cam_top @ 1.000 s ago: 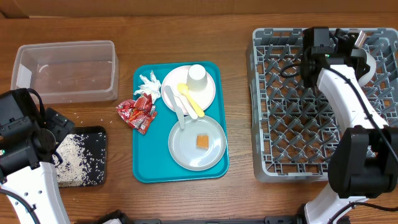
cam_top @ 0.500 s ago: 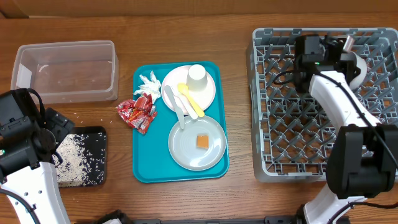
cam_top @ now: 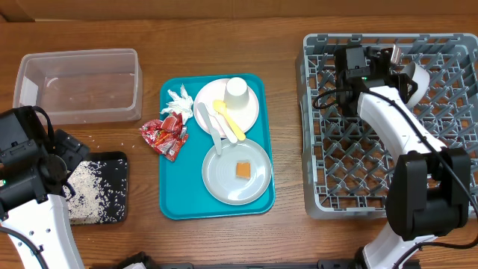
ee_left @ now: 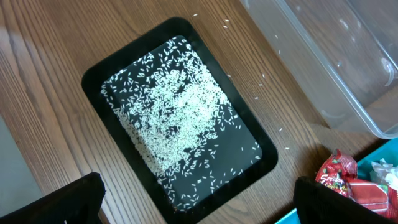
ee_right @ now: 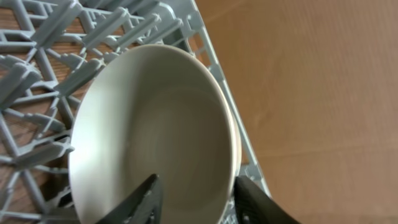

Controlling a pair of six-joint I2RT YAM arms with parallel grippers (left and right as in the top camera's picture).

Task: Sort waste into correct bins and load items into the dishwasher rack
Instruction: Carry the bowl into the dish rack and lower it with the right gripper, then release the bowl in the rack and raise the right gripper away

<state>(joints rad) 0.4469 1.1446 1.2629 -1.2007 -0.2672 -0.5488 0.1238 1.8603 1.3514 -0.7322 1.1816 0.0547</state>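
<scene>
A small white bowl point(ee_right: 149, 130) stands on edge among the pegs at the back of the grey dishwasher rack point(cam_top: 336, 157). My right gripper point(ee_right: 198, 200) is open, its fingers astride the bowl's rim and apart from it. Overhead, that gripper point(cam_top: 399, 71) is next to the bowl point(cam_top: 420, 78). My left gripper point(ee_left: 202, 211) hangs open over the black tray point(ee_left: 99, 74), which holds rice point(ee_left: 180, 112). Red wrappers point(cam_top: 166, 134) and a white napkin point(cam_top: 178, 101) lie at the teal tray's left edge. An orange cube point(cam_top: 243, 170) sits on the near plate point(cam_top: 224, 183).
The teal tray point(cam_top: 172, 202) also carries a far plate point(cam_top: 209, 97) with a white cup point(cam_top: 237, 90), plus yellow cutlery point(cam_top: 230, 119) and white cutlery point(cam_top: 211, 127). A clear tub point(cam_top: 78, 84) stands at the back left. Stray rice grains lie on the wood around the black tray.
The right gripper's jaws have parted from the bowl's rim, and the right wrist has shifted left over the rack. The left arm has not moved.
</scene>
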